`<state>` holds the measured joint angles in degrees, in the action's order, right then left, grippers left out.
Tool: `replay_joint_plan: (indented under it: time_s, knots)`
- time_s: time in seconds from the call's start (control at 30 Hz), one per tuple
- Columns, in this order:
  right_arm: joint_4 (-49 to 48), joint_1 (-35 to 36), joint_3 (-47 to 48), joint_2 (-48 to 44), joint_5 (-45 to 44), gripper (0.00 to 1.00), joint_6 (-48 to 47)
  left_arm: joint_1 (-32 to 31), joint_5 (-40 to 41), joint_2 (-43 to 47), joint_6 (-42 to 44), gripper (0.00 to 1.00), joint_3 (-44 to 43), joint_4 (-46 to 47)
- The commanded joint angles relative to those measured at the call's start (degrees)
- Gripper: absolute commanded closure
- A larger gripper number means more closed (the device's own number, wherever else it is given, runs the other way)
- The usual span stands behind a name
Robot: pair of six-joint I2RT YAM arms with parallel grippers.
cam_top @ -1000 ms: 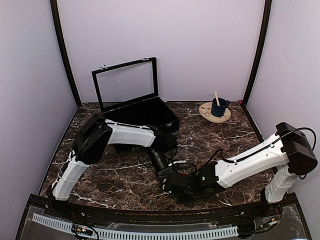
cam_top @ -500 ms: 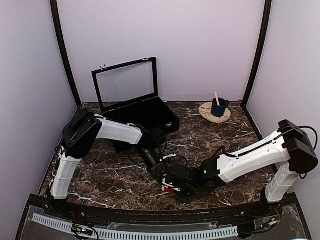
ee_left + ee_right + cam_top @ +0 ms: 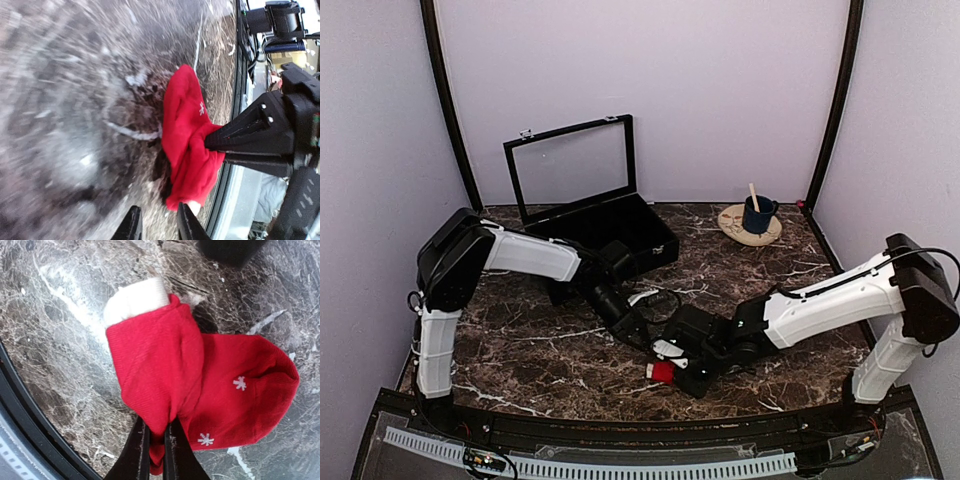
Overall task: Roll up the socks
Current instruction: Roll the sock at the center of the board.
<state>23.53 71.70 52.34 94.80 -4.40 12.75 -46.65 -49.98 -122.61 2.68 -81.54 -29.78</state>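
- The red socks (image 3: 200,375) lie on the dark counter (image 3: 55,355), close to its front edge. One part is folded over the rest.
- The right tool (image 3: 156,437) is pinched tight on the edge of that fold. It likely grips there so the soft cloth cannot flop open.
- The left tool (image 3: 157,227) has its two fingers a little apart, with nothing between them. It sits just beside the socks and does not hold them.
- The roll looks begun but not done, because the toe end is not rolled in yet.
- The right wrist view shows the most. A white band (image 3: 136,299) pokes out from under the fold, and small white marks (image 3: 240,383) like snowflakes sit on the red cloth. The top view is too far off to show the snowflakes.
- The left wrist view shows the right tool from the side, biting into the red cloth. The counter there is blurry.
- The top view shows the socks only as a small red spot under the right tool. Only this view shows both arms reaching in to the same place.
- It also shows the black case (image 3: 605,235) open at the back and a blue cup (image 3: 757,213) far off to the right. Both are well apart from the socks.
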Motion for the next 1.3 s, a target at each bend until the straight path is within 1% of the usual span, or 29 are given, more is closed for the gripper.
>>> replay_joint_plan:
  time_s: [0.0, 0.33, 0.43, 0.53, 0.67, 0.77, 0.97, 1.27]
  knots:
    - [0.6, -2.9, -1.8, -1.2, 6.7, 1.0, 2.1, 0.6, 3.7, 5.8, -2.2, 0.74, 3.2, 5.3]
    - [-2.5, -10.1, -5.0, -2.5, 20.1, 1.0, 3.9, 0.3, 11.2, 14.2, -6.5, 0.74, 16.6, 21.5]
    - [-3.4, -12.4, -5.7, -2.1, 24.5, 1.0, 4.3, -0.9, 13.7, 16.3, -6.1, 0.73, 19.1, 24.3]
    - [-4.4, -14.8, -6.5, -1.2, 29.0, 1.0, 4.8, -3.5, 17.3, 17.2, -3.7, 0.73, 19.6, 24.3]
    - [-5.2, -17.7, -7.1, -0.3, 34.2, 1.0, 5.2, -8.8, 25.0, 17.7, 0.8, 0.73, 19.5, 24.1]
    - [-5.7, -19.6, -7.4, 0.4, 38.6, 1.0, 5.8, -11.6, 29.8, 18.1, 2.7, 0.72, 19.8, 25.4]
    - [-6.3, -22.4, -8.0, 1.9, 45.4, 1.0, 6.8, -14.2, 34.2, 18.4, 6.1, 0.7, 20.3, 27.2]
    - [-6.5, -23.9, -8.7, 3.1, 50.8, 1.0, 7.3, -17.8, 38.6, 20.2, 11.7, 0.67, 20.1, 28.4]
